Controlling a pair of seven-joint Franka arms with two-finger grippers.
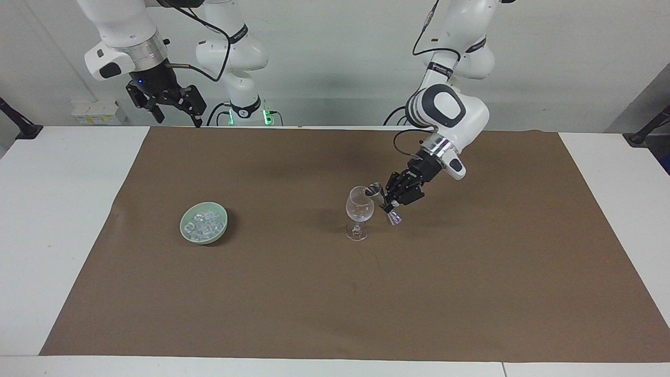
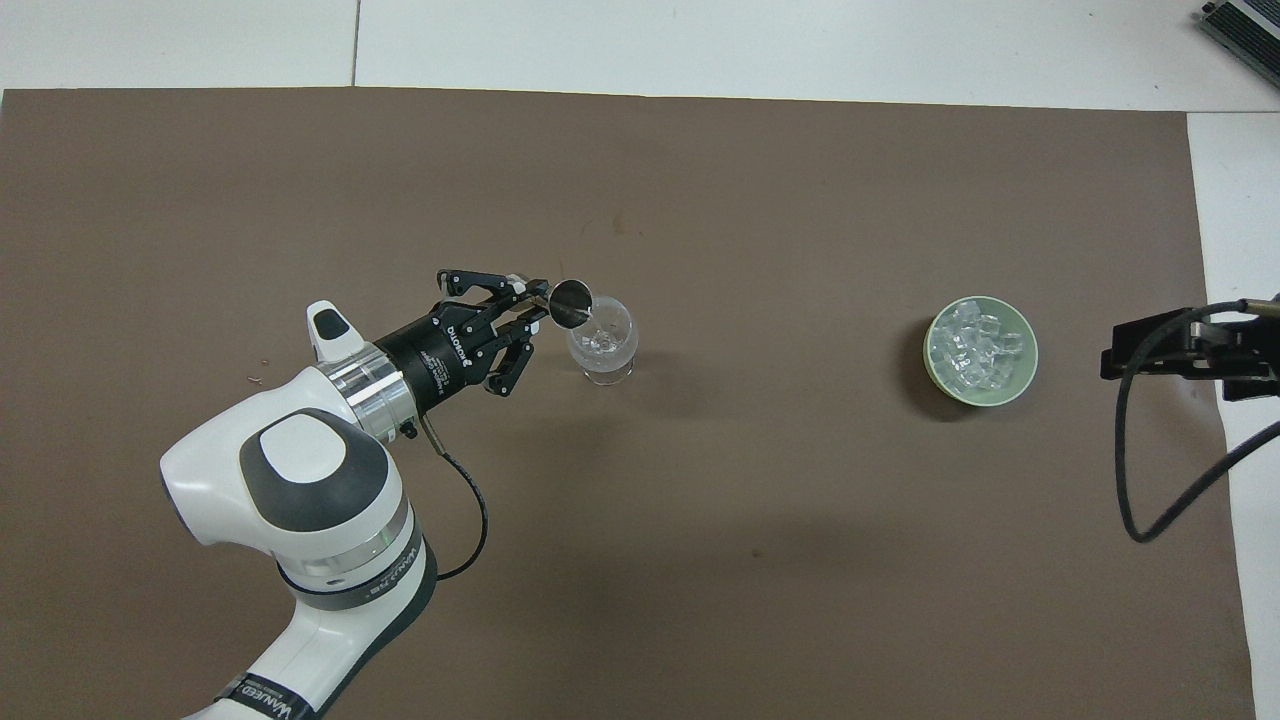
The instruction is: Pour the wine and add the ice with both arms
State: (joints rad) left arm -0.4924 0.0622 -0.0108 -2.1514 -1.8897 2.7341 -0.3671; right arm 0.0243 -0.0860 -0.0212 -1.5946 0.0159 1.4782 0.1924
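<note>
1. Ice (image 1: 204, 224) (image 2: 978, 344): pile of small clear cubes in a pale green bowl (image 1: 187, 234) (image 2: 1022, 382), sitting on the brown mat (image 1: 335, 293) (image 2: 700, 560) toward the right arm's end of the surface; well apart from the left pincer, closer to the right one.
2. Wine glass (image 1: 359, 210) (image 2: 603, 340): clear, stemmed, upright on the mat around mid-surface, just beside the left pincer's tips.
3. Left pincer (image 1: 391, 205) (image 2: 528, 305): fingertips slightly apart, pinching a small metal measuring cup (image 1: 375, 190) (image 2: 571, 301). Cup is tilted, mouth at the glass rim; cannot tell if it touches the rim.
4. Left arm (image 1: 445, 110) (image 2: 300, 490): reaches down at a slant over the mat, wrist angled toward the glass.
5. Right pincer (image 1: 166, 104) (image 2: 1180, 352): fingers spread, holding nothing, raised high over the mat's right side, waiting; bowl of ice sits lower on the mat, apart from it.
6. Right arm (image 1: 123, 36): waits, black cable looped along it.
7. White surface (image 1: 63, 220) (image 2: 700, 40) shows around the mat.
</note>
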